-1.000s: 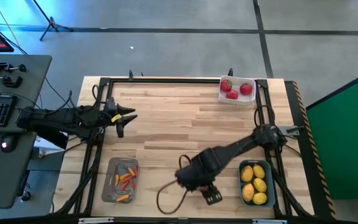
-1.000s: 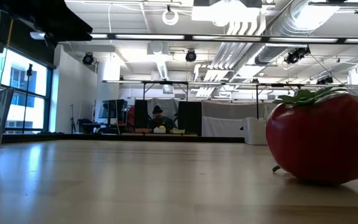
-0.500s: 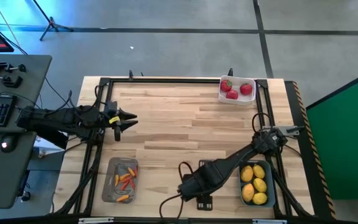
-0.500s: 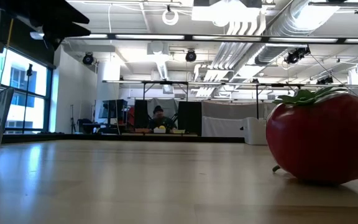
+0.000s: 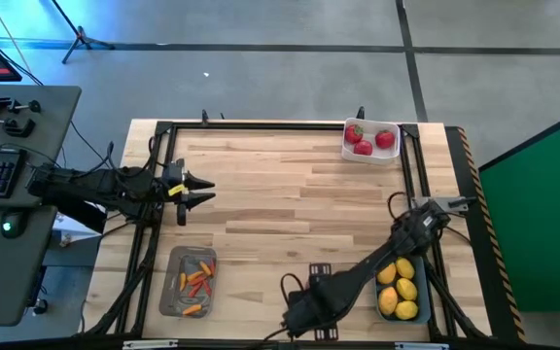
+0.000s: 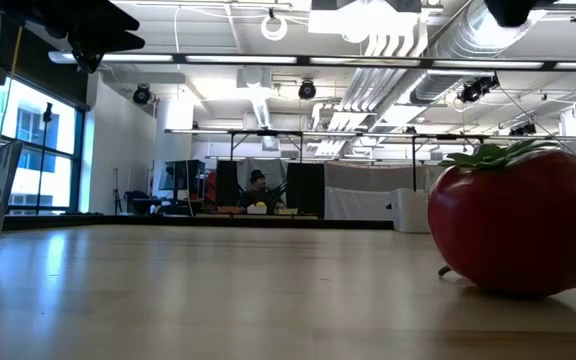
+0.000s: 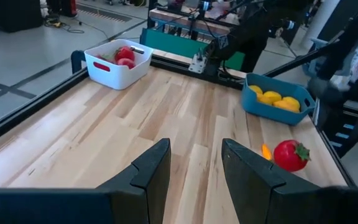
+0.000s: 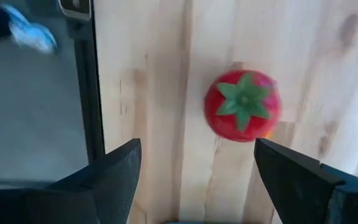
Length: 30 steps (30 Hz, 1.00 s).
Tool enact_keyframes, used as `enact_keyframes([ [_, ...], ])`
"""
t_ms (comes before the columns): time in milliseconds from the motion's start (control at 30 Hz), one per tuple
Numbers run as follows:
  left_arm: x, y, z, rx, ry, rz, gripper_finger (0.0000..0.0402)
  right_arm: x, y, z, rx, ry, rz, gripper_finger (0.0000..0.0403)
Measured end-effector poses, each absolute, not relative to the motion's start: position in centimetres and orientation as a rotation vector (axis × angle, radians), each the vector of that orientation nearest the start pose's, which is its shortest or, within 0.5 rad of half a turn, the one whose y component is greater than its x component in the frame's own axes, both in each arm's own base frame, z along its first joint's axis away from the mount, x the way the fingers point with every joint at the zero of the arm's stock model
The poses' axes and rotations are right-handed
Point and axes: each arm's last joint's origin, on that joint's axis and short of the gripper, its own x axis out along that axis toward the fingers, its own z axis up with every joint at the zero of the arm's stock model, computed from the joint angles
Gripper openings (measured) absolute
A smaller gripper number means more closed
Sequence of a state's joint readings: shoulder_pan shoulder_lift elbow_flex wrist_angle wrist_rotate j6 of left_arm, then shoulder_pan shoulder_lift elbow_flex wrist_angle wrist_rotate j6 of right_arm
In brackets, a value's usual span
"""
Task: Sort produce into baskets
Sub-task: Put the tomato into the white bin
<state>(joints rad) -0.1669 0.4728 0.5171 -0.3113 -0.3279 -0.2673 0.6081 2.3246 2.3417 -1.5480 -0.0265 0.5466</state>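
The left gripper (image 5: pixel 194 191) is waiting over the left side of the desk (image 5: pixel 290 185), with its fingers spread and nothing between them. Below it, the grey tray (image 5: pixel 189 282) is holding the thin peppers (image 5: pixel 195 279). The right gripper (image 8: pixel 191 180) is hanging over a loose red tomato (image 8: pixel 243 106) near the front edge of the desk, beside the blue basket (image 5: pixel 401 285) of lemons (image 5: pixel 400 287); its fingers are spread wide and holding nothing. The tomato is round, so it has no long side, and its green top is pointing up at the camera. I think it could roll off the edge if a finger is bumping it sideways. It belongs in the white basket (image 5: pixel 371 142), far away at the back.
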Motion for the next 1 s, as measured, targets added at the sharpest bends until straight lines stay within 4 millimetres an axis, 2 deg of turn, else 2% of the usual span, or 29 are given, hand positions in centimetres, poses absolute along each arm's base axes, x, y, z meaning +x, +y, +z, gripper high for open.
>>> enact_keyframes([
  [100,11.9,-1.1,26.9,-0.198,0.235,0.195,0.0131,37.4,26.1,24.4,-0.057,1.586,0.089,0.0303],
  [233,11.9,-1.0,26.9,-0.197,0.239,0.195,0.0131,38.3,25.4,22.2,-0.121,1.627,0.032,0.0303],
  [500,11.9,-1.0,26.9,-0.214,0.239,0.198,0.0131,39.7,23.4,21.5,-0.098,1.64,-0.009,0.0303],
  [833,11.9,-1.1,26.9,-0.216,0.24,0.192,0.0131,39.7,23.5,21.2,-0.091,1.672,0.046,0.0303],
  [1000,11.9,-1.1,26.9,-0.217,0.241,0.189,0.0131,39.3,23.3,19.5,-0.115,1.742,0.035,0.0303],
])
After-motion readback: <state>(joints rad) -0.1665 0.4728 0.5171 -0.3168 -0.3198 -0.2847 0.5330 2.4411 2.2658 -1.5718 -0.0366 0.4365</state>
